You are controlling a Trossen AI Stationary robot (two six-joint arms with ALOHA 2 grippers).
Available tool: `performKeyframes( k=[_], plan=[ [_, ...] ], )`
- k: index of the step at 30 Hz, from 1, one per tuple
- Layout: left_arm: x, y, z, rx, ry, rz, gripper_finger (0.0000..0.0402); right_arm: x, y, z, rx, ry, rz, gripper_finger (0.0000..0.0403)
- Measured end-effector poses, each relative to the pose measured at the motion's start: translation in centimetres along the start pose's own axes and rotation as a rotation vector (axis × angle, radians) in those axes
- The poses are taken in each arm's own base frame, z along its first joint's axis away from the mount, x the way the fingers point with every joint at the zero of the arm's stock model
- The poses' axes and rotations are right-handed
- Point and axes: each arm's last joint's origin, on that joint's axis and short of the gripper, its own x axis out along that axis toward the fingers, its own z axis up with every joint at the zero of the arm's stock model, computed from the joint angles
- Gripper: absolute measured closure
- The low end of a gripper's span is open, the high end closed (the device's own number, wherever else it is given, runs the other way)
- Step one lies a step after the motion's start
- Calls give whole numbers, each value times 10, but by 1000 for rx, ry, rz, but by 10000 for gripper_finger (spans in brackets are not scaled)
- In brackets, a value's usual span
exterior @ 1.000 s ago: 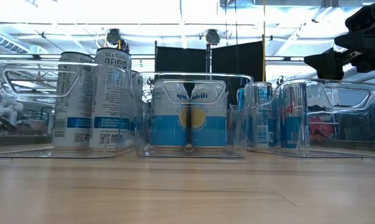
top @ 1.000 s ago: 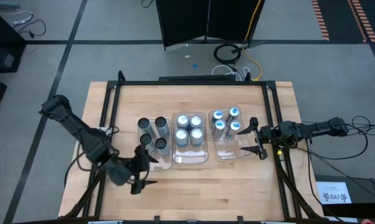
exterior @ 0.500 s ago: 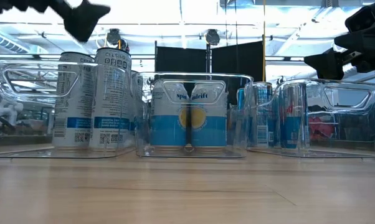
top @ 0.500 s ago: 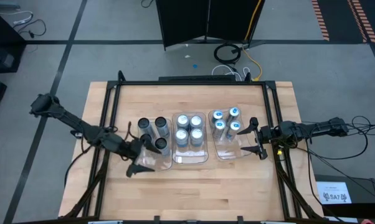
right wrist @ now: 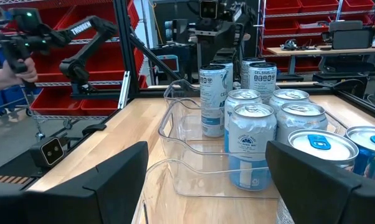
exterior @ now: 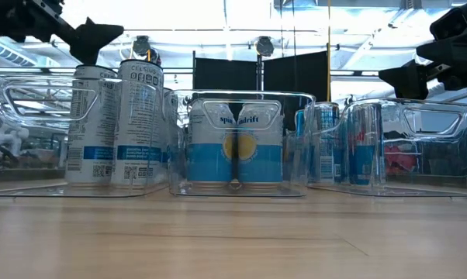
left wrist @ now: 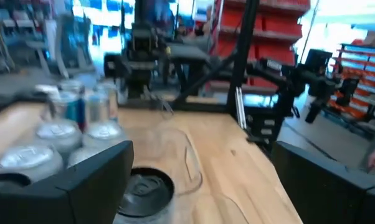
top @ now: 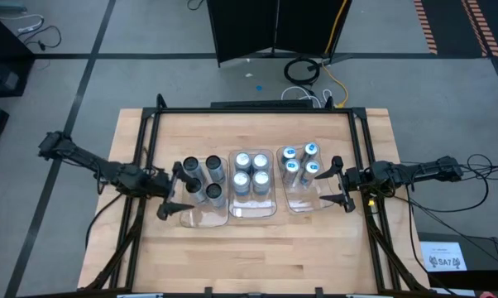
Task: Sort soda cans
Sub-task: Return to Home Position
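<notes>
**Cans grouped by top colour in three clear trays; both grippers spread wide, holding nothing**

Pale wooden planks make up the table [top: 257, 248], which is framed by dark metal rails. At its left side the left gripper [top: 172, 190] hangs just beside the left tray [top: 201, 218]. In the low view it sits above the can tops, its two blunt dark fingers spread wide with nothing between them.

That tray is a clear, thin-walled plastic rectangle with rounded corners and moulded handle shapes. It holds four dark-topped cans [top: 213, 165], slim grey-white cylinders with small printed text. They stand upright in a tight cluster at its far end (the near end is bare plastic).

Close against it, the middle tray [top: 254, 212] is made of the same glossy plastic. It carries four silver-topped cans [top: 242, 161] in a two-by-two block, their sides banded white and blue with a yellow disc.

Next comes the right tray [top: 304, 204], with four blue-topped cans [top: 290, 154] standing upright toward its far end. Their bodies are shiny silver and blue.

Just beside that tray's right wall the right gripper [top: 341, 184] hovers off the table. Its flat dark fingers are also parted wide and hold nothing, and its arm stretches in level from the right edge.
</notes>
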Motion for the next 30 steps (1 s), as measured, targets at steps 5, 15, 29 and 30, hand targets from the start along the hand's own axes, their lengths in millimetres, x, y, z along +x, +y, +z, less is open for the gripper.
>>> performKeyframes(
  k=[5,15,29,30],
  plan=[
    [-16,7,-5,20,-81,12,13,0,0,0,0,0,0,85],
    [-41,19,-17,51,-212,14,13,0,0,0,0,0,0,85],
    [-44,34,-35,82,-137,34,13,0,0,0,0,3,0,85],
    [-44,35,-37,77,-113,44,13,0,0,0,0,3,0,85]
  ],
)
